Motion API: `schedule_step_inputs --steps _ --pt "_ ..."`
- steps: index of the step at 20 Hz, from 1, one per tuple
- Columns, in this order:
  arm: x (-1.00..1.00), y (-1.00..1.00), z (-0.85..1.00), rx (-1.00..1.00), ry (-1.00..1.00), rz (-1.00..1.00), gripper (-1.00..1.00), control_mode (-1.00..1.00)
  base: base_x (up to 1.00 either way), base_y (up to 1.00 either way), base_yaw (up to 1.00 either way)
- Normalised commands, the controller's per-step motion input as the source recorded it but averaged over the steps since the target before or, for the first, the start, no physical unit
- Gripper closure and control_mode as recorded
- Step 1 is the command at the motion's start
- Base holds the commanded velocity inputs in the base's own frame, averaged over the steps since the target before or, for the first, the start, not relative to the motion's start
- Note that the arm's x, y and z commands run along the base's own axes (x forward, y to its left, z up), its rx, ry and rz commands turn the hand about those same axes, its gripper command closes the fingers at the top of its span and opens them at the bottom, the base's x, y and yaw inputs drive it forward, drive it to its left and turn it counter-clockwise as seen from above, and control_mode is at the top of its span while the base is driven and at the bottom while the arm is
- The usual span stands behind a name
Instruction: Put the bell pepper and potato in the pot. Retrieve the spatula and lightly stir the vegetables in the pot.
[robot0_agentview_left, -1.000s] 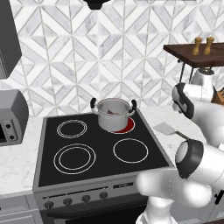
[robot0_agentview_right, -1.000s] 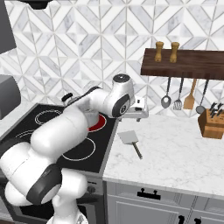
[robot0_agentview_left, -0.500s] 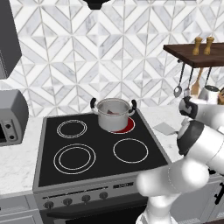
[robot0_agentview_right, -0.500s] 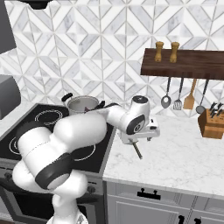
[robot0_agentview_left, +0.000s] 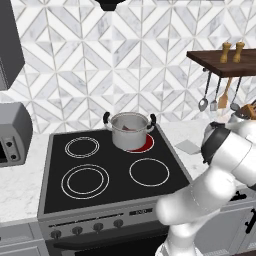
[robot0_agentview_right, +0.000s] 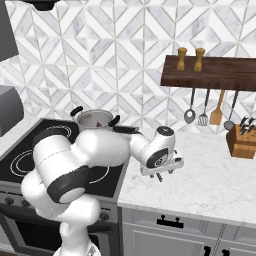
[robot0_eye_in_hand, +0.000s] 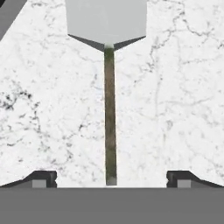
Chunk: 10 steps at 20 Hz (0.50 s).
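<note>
marble counter (robot0_eye_in_hand: 175, 87) | spatula (robot0_eye_in_hand: 109, 109) handle centred between jaws | jaws spread wide

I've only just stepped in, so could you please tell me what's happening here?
The robot arm is over the marble counter right of the stove, its gripper open above the spatula, which lies flat between the fingers, not yet grasped. The pot sits on the glowing back burner with something red inside.
</note>
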Motion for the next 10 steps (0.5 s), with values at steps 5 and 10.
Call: schedule_step_inputs --steps 5,10 --pt "0.08 0.00 -0.46 -0.02 0.00 0.20 -1.00 -1.00 0.00 0.00 0.00" --pt "0.36 0.00 -0.50 -0.04 0.00 0.16 -1.00 -1.00 0.00 0.00 0.00"
